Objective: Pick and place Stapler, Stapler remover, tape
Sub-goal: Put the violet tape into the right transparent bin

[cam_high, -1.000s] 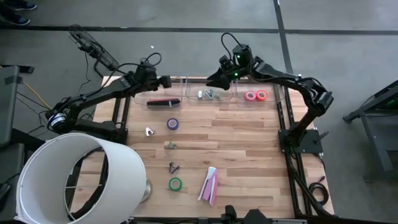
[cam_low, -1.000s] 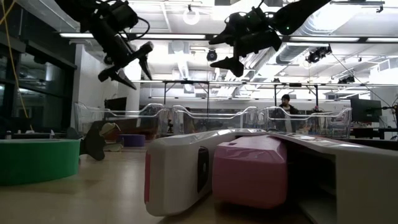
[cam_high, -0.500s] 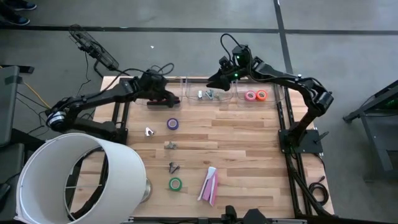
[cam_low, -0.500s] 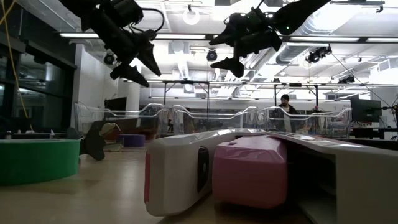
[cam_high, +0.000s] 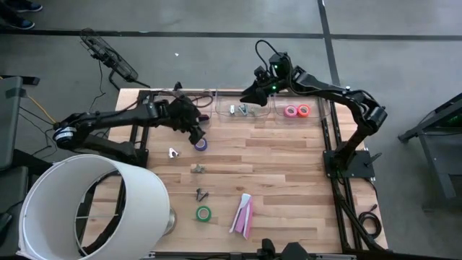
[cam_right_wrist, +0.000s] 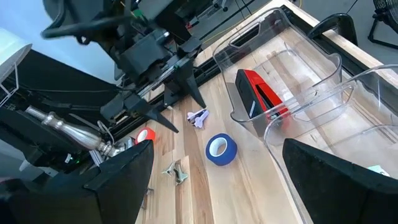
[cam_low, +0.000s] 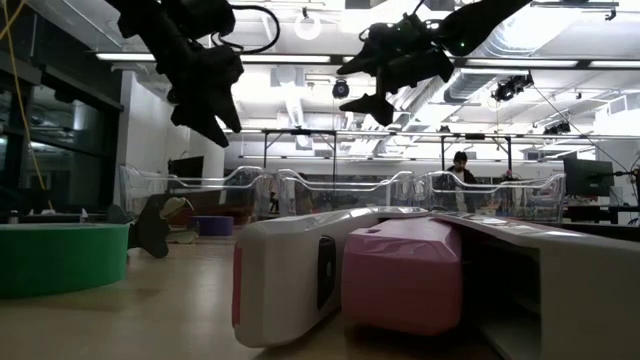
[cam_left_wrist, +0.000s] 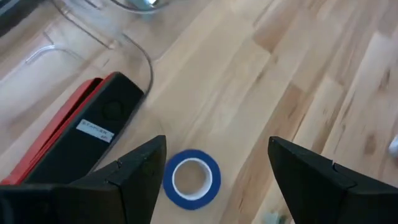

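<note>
The left hand [cam_left_wrist: 214, 171], fingers spread, is held above the purple tape roll [cam_left_wrist: 191, 178] near the desk's far edge; light and rigid, it is probably best pinched across its outer rim.

a purple tape roll [cam_high: 201, 144] lies flat on the wooden worktop [cam_high: 289, 166], just beside a clear bin holding a black-and-red stapler [cam_left_wrist: 74, 140]. a green tape roll [cam_high: 203, 214] lies flat near the front edge, with a pink-and-white stapler [cam_high: 243, 215] close beside it. pink [cam_high: 290, 111] and red-orange [cam_high: 304, 111] rolls sit side by side in another clear bin at the back, and small metal staple removers [cam_high: 198, 169] lie scattered between.
</note>
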`<move>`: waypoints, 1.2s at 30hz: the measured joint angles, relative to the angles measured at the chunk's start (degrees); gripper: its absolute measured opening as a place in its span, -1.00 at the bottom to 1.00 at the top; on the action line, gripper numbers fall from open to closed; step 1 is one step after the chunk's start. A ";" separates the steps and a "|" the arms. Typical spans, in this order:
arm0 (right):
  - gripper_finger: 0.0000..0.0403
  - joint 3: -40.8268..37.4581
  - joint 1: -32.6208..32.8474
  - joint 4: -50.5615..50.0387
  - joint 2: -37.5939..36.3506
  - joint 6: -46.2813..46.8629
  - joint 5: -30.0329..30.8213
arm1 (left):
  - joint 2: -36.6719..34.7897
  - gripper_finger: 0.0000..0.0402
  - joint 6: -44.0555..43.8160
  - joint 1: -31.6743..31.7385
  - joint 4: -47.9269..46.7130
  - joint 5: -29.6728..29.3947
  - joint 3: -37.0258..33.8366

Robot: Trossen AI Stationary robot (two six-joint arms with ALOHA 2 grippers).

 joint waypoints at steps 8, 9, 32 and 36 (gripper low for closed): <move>0.73 -0.01 0.02 -0.42 0.00 -1.07 0.42 | 2.66 0.37 15.62 -4.89 -0.44 -0.88 0.00; 0.73 0.01 0.04 -0.49 0.00 -1.09 0.44 | 3.61 0.37 17.19 -5.44 -0.58 -0.90 0.00; 0.73 -0.01 0.15 -1.92 0.00 -1.44 0.50 | 20.99 0.37 20.76 -6.63 -0.58 0.73 0.00; 0.73 0.00 0.15 -1.99 0.00 -1.46 0.59 | 22.44 0.37 20.76 -6.63 -1.42 0.84 0.00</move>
